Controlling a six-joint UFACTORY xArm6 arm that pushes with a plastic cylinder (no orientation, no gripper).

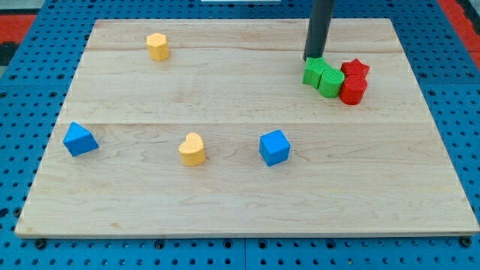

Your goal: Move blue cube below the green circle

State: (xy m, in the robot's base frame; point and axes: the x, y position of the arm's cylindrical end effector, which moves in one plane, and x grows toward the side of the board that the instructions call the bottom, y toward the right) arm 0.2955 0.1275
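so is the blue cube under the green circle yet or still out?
Out. The blue cube sits apart, toward the view's bottom-left of the green circle; my tip is by the green blocks.

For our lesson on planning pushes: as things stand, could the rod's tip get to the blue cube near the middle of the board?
Probably yes. My tip sits at the green blocks near the view's top right, and bare board lies between them and the blue cube; only the green star stands in the tip's straight path.

The arm's dark rod comes down from the view's top edge, right of centre, nearly upright, and its tip (313, 58) rests low at the counter.
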